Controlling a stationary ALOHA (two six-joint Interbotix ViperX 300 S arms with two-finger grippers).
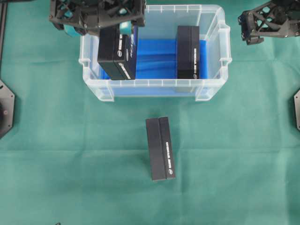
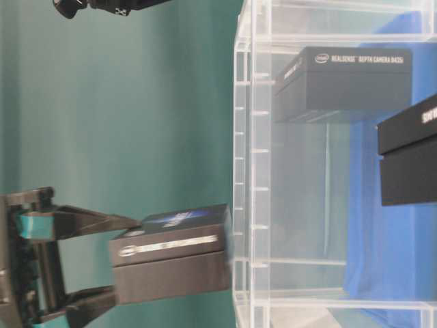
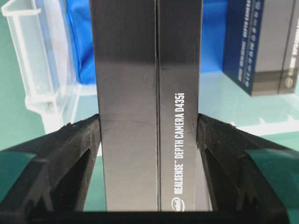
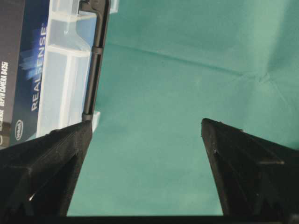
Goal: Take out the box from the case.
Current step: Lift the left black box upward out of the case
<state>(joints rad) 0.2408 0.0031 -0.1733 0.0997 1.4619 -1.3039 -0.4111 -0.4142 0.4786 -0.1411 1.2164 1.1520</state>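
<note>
Currently the left hand (image 1: 117, 26) is clamped on a black box (image 1: 117, 54), its fingers (image 3: 70, 154) pressed flat against both long sides. In the table-level view this box sits clear of the rim of the case (image 1: 213, 56), so it looks lifted out but not yet set down; it hangs over the case's left end, near the far edge of the worktop (image 1: 56, 164).

Progress, as I judge it: one box (image 1: 160, 148) already lies on the green cloth near the middle of the worktop, outside the case. A third box (image 1: 188, 51) stands on the blue lining at the right end, untouched. Remaining: place the held box, then fetch the last.

Held box: long, matte black, white lettering along one side, seam down its length.

Right hand (image 4: 147, 135) is wide open, holding nothing, beyond the case's right end.
</note>
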